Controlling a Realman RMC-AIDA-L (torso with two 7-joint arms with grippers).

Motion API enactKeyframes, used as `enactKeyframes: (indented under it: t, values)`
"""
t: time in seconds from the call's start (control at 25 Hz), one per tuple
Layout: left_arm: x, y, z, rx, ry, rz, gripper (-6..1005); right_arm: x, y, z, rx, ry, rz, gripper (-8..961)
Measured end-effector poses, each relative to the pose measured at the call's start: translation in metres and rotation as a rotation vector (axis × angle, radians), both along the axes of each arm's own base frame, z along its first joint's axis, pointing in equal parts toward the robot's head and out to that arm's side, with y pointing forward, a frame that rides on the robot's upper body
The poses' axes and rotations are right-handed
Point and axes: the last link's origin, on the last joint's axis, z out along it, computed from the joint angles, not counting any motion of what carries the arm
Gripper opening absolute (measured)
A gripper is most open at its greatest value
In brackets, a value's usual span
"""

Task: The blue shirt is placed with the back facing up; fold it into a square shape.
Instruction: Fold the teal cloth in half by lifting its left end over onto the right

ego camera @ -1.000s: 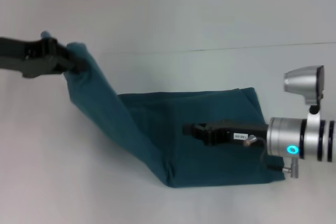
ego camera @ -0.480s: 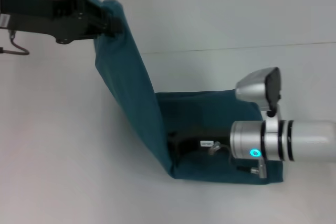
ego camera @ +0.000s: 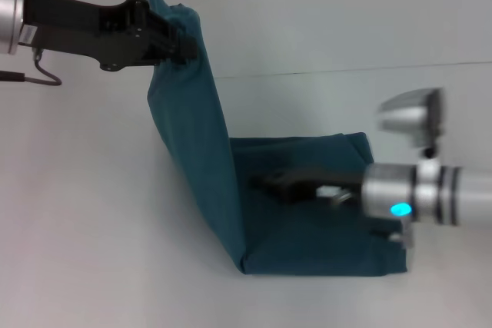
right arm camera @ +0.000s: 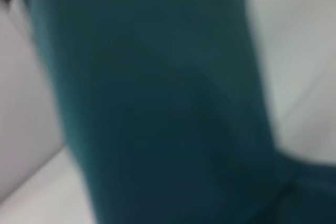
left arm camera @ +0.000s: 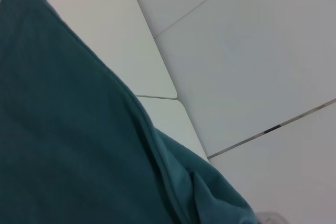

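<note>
Higher now than a moment ago, the left gripper clamps an edge of the blue shirt and holds it steeply up from the white table. Over the flat half, the right gripper reaches in; I cannot tell its fingers' state.

Blue shirt fills most of view, close up; pale table beside it.

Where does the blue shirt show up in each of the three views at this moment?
Head view: the blue shirt lies centre-low on the table, one end lifted by the left gripper.
Left wrist view: it fills the lower left.
Right wrist view: it fills the middle.
Shared landmark: the pale table.
</note>
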Motion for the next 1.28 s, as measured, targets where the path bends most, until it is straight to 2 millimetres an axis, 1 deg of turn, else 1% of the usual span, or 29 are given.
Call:
enactKeyframes:
  t: [0.16, 0.24, 0.36, 0.52, 0.64, 0.72, 0.84, 0.88, 0.92, 1.0, 1.04, 1.12, 1.2, 1.28]
  values:
    - [0.002, 0.001, -0.001, -0.003, 0.003, -0.006, 71, 0.025, 0.001, 0.047, 0.112, 0.057, -0.072, 0]
    - [0.004, 0.001, -0.002, -0.004, 0.006, -0.012, 78, 0.044, -0.002, 0.078, 0.189, 0.077, -0.124, -1]
    - [0.009, 0.001, -0.005, -0.013, 0.008, -0.025, 89, 0.075, -0.016, 0.126, 0.296, 0.109, -0.204, -1]
    - [0.021, 0.000, -0.017, -0.045, 0.021, -0.062, 103, 0.112, -0.038, 0.182, 0.423, 0.153, -0.295, 0]
    - [0.035, -0.003, -0.031, -0.077, 0.022, -0.095, 114, 0.131, -0.053, 0.209, 0.494, 0.171, -0.344, -1]
    - [0.044, -0.006, -0.044, -0.102, 0.029, -0.120, 121, 0.140, -0.062, 0.222, 0.529, 0.177, -0.372, -1]
    - [0.061, -0.013, -0.076, -0.141, 0.057, -0.166, 131, 0.149, -0.072, 0.237, 0.573, 0.190, -0.398, -1]
    - [0.066, -0.016, -0.086, -0.149, 0.067, -0.179, 135, 0.149, -0.072, 0.237, 0.573, 0.190, -0.398, -1]
    - [0.072, -0.019, -0.101, -0.153, 0.078, -0.200, 138, 0.151, -0.073, 0.239, 0.578, 0.190, -0.401, 0]
    - [0.081, -0.022, -0.121, -0.143, 0.104, -0.232, 145, 0.152, -0.074, 0.241, 0.583, 0.191, -0.405, 0]
    - [0.084, -0.022, -0.129, -0.135, 0.119, -0.238, 149, 0.152, -0.074, 0.242, 0.583, 0.191, -0.405, 1]
    - [0.088, -0.025, -0.159, -0.129, 0.170, -0.258, 156, 0.151, -0.072, 0.242, 0.584, 0.191, -0.403, 1]
    - [0.088, -0.030, -0.182, -0.142, 0.202, -0.268, 163, 0.151, -0.071, 0.243, 0.586, 0.190, -0.404, 2]
    - [0.085, -0.036, -0.200, -0.157, 0.229, -0.274, 170, 0.151, -0.070, 0.243, 0.588, 0.189, -0.404, 2]
